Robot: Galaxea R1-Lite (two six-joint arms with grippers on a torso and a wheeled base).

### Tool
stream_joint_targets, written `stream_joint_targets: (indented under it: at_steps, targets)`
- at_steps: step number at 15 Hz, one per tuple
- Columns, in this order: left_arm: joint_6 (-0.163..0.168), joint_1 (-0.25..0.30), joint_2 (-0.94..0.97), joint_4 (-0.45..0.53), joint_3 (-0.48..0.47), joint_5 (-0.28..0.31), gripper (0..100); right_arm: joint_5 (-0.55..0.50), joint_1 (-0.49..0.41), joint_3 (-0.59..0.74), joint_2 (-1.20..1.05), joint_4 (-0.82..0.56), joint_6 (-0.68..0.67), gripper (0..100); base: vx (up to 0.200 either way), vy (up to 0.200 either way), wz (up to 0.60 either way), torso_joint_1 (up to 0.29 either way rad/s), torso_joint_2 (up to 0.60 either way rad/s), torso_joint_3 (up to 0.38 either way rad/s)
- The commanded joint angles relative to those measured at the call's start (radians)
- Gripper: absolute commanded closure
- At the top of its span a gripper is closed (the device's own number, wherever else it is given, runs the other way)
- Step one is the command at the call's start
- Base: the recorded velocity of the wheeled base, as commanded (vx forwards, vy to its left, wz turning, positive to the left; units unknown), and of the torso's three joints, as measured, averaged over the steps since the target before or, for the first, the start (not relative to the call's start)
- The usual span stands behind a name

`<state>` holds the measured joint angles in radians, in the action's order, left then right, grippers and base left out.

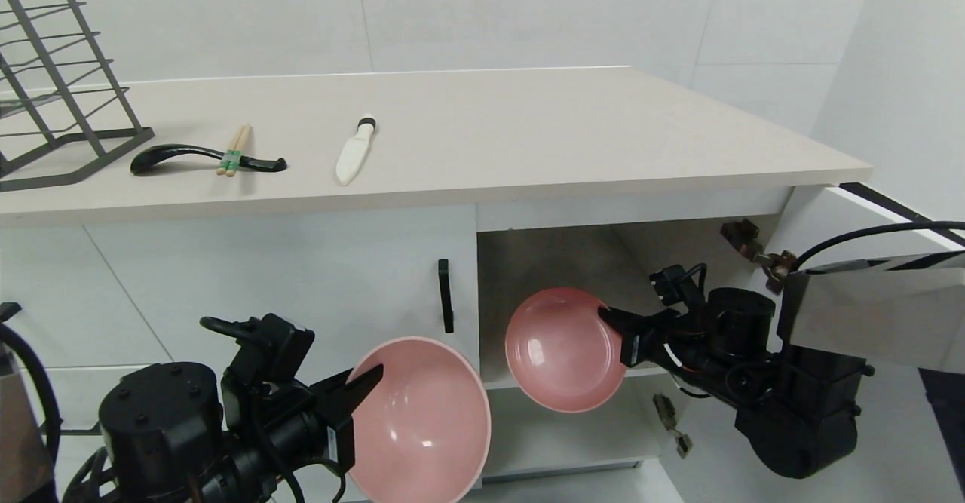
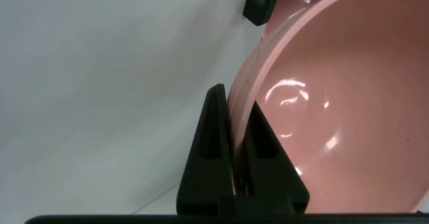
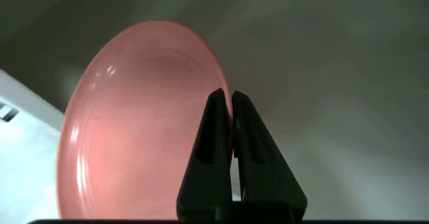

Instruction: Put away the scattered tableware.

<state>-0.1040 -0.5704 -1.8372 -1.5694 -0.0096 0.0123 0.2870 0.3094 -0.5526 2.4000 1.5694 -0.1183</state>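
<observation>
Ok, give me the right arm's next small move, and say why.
Probably ease the right gripper forward and set the pink plate down inside the open cupboard. Its fingers are shut on the plate's rim and the plate hangs at the cupboard's mouth. The left gripper holds the pink bowl.

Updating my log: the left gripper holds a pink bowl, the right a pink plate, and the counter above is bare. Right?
Not quite. The counter is not bare: the head view shows a black ladle, chopsticks and a white utensil on it. The rest holds.
</observation>
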Motion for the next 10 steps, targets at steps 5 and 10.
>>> stream_joint_targets:
  at_steps: [5,10]
  targets:
    - [0.0,0.0,0.003,-0.001,0.0,-0.002,100,-0.002,0.014,-0.096,0.087,0.001,0.0,100,0.0,0.0,0.0,0.0,0.0,0.0]
    - [0.0,0.001,0.001,-0.001,-0.001,0.0,100,-0.002,0.008,-0.175,0.148,0.001,-0.003,100,0.0,0.0,0.0,0.0,0.0,0.0]
